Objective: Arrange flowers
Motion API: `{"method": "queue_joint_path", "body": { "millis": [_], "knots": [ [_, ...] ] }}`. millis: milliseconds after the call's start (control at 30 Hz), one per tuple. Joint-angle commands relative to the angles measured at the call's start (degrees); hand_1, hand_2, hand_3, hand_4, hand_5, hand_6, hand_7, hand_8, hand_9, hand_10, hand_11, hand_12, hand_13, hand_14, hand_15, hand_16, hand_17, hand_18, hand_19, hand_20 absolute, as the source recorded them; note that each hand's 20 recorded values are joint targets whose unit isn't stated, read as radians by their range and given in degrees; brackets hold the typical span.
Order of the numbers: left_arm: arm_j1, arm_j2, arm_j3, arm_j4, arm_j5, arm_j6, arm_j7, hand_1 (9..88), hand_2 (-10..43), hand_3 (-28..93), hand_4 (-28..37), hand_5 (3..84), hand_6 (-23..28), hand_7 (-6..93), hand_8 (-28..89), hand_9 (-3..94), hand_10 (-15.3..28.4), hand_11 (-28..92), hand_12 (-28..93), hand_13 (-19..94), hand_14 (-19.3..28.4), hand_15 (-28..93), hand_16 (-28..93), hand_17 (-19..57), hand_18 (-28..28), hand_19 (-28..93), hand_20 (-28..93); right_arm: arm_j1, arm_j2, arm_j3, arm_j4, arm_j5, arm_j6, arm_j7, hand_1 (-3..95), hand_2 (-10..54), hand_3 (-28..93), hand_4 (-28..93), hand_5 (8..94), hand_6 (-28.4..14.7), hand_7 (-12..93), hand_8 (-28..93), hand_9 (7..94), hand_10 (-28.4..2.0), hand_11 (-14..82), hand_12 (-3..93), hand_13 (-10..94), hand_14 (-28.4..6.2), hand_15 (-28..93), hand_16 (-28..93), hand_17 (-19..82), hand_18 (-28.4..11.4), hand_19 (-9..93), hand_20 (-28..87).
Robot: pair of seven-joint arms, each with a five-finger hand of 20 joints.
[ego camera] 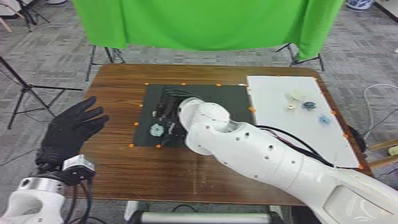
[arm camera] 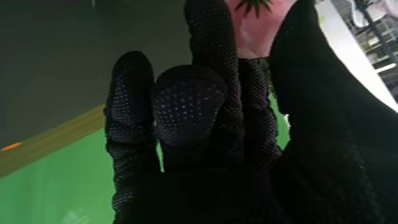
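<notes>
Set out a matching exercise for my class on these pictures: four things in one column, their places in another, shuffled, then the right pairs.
1. White board
2. Left hand
3. Green cloth
4. Pink flower

A. Hanging beyond the table
B. Between the right hand's thumb and fingers
C. On the table's right side
D. By the table's left edge

Pairs: 1-C, 2-D, 3-A, 4-B

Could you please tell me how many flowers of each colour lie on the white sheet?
Cream: 2, a larger flower and a smaller flower
Dark blue-grey: 1, the dark flower
Pale blue: 1, the pale blue flower
Total: 4
</notes>
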Motion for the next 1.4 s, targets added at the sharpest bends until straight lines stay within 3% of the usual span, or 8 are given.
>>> {"method": "queue_joint_path", "body": {
  "millis": [33,133,367,767,967,1133,1267,1400],
  "knots": [
    [1.0,0.34,-0.65,-0.09,0.22,-0.44,-0.68,23.8,5.7,82,-20.9,36.9,10.3,14.4,-10,33.2,19.6,25,8,25,26.5,47,-9,-9.4,24.2,60,-8,-1.5,-0.8,0.6,-0.4,-2.5,-1.2,-0.1,38.3,-9.5,84,-28,66.3,0.0,21,-14,80.1,-9.7,24.2,14.7,78,-2.5,78,13,33,-17.3,93,9],
    [1.7,-0.05,-0.99,-0.29,0.24,-0.71,-0.76,23.9,5.9,82,-20.9,36.9,10.4,14.5,-10,33.2,19.6,25,8,25,26.4,47,-9,-9.4,24.2,60,-8,-1.2,-0.8,0.6,-0.2,-3.0,-1.7,0.2,37.9,-9.5,84,-28,65.2,-0.2,21,-14,78.6,-10.1,24.7,14.7,78,-2.6,78,13,33,-17.3,93,8],
    [4.1,-0.32,-1.75,-1.21,0.06,0.53,-0.76,23.8,5.9,82,-20.8,37.0,10.4,14.5,-10,33.2,19.7,25,8,25,26.4,47,-10,-9.4,24.2,60,-8,-2.2,-0.9,1.6,-1.2,-7.0,-3.2,0.5,35.8,-9.5,85,-28,64.0,-0.7,21,-15,77.6,-11.4,25.0,14.3,77,-3.3,78,13,32,-17.6,93,7],
    [10.2,-1.26,-3.57,-3.16,-0.64,2.81,1.37,23.8,5.7,83,-20.5,37.1,10.4,14.5,-10,33.3,19.6,25,8,25,26.5,47,-10,-9.4,24.2,60,-8,-1.7,1.5,3.6,-5.4,-10.2,-5.0,-1.0,33.9,-9.5,86,-28,62.7,-1.6,21,-14,75.6,-12.4,25.9,14.5,76,-4.4,78,12,32,-18.3,93,7],
    [9.9,-1.81,-2.46,-3.07,-0.53,2.63,1.32,23.9,5.7,83,-20.1,37.0,10.3,14.6,-10,33.3,19.6,25,8,25,26.4,47,-10,-9.4,24.1,60,-8,-10.8,-2.2,13.9,-6.2,-23.9,-21.1,-13.5,30.6,-6.6,88,-28,60.0,-2.0,21,-14,67.1,-14.1,26.8,14.5,70,-6.1,81,12,27,-18.5,92,6],
    [10.0,-2.13,-2.07,-3.08,-0.40,2.61,1.04,24.0,5.6,83,-20.0,37.0,10.3,14.6,-10,33.3,19.6,25,8,25,26.5,47,-10,-9.4,24.1,60,-8,-16.9,-5.9,20.5,-7.1,-39.6,-33.5,-26.1,17.7,4.3,91,-27,50.7,0.8,20,-14,45.7,-21.1,23.6,13.9,51,-13.8,89,6,18,-20.4,88,11],
    [10.5,-2.36,-2.19,-2.97,-0.60,2.63,1.36,24.0,5.7,83,-20.0,37.0,10.3,14.6,-10,33.3,19.6,25,8,25,26.4,47,-10,-9.4,24.1,60,-8,-18.9,-7.2,22.6,-7.4,-41.7,-37.9,-28.6,12.5,8.2,93,-26,45.7,2.5,20,-15,34.9,-21.9,19.4,13.8,38,-18.2,90,3,11,-21.0,84,17],
    [11.1,-2.78,-2.30,-2.92,-0.59,2.72,1.48,24.0,5.6,83,-20.0,37.1,10.3,14.5,-10,33.3,19.6,25,8,25,26.4,47,-10,-9.4,24.1,60,-8,-18.7,-5.9,20.9,-7.7,-41.0,-35.4,-27.9,9.2,11.5,92,-25,43.7,3.2,19,-15,31.6,-22.0,16.8,13.9,33,-19.6,89,2,9,-20.8,83,19]
  ]
}}
